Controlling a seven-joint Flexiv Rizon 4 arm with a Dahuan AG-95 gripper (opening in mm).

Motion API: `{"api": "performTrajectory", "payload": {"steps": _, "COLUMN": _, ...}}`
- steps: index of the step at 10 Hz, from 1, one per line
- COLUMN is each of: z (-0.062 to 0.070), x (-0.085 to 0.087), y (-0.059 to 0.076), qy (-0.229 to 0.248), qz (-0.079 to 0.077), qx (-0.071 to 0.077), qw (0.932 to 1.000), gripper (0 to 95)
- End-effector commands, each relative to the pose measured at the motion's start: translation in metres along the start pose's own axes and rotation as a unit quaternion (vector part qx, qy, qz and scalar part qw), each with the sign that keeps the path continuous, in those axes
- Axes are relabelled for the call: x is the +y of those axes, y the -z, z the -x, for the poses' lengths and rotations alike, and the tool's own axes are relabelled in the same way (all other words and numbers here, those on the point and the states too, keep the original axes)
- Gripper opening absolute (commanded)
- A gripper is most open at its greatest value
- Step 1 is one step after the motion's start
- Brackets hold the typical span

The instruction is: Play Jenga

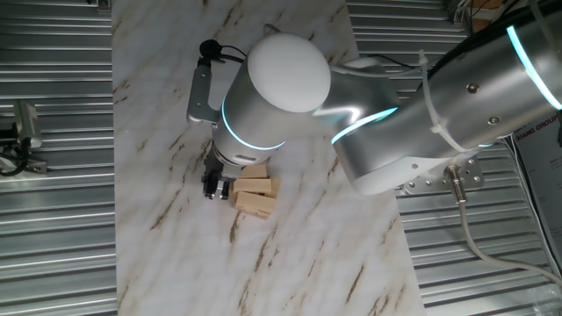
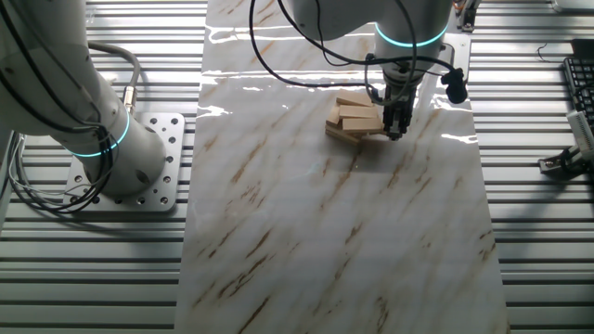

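Claw: the gripper (image 2: 393, 133) points down at the table, its dark fingers (image 1: 213, 186) low beside the Jenga stack; whether they are spread or closed cannot be told, and neither view shows a block between them.
Jenga: the stack (image 2: 356, 119) of pale-tan blocks in crosswise layers stands on the marble-patterned tabletop (image 2: 343, 241), just beside the claw. In the other fixed view it is directly to the picture-left of the fingertips, seemingly touching them.
Jenga seen from above: the blocks (image 1: 254, 193) are to the picture-right of the fingers and partly hidden under the wrist.
Arm: silver links with glowing cyan rings (image 1: 250, 140) reach over the table; the white round cap sits above the claw.
Base: the arm's mounting plate (image 2: 158, 167) is well apart from the claw, off the tabletop on the ribbed metal surface.
Writing: red lettering at the right edge of the overhead view (image 1: 537, 136), cut off by the arm and too small to read reliably.
Cable: a black cable (image 2: 306, 70) loops in front of the claw.
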State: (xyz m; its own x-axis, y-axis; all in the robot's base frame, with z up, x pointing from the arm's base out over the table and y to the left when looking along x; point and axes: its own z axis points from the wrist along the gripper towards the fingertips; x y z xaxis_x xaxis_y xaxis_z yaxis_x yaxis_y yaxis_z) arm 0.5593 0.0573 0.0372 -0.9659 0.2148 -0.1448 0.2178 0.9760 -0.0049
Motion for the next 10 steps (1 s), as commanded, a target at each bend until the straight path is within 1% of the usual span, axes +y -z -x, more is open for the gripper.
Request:
{"api": "performTrajectory", "payload": {"steps": 1, "z": 0.0004, "x": 0.0004, "y": -0.0001, "qy": 0.0, "qz": 0.0, "qx": 0.0, "qw": 1.0, "gripper": 0.0}}
{"api": "performTrajectory", "payload": {"steps": 10, "z": 0.0028, "x": 0.0006, "y": 0.0001, "qy": 0.0, "qz": 0.001, "qx": 0.0, "qw": 1.0, "gripper": 0.0}}
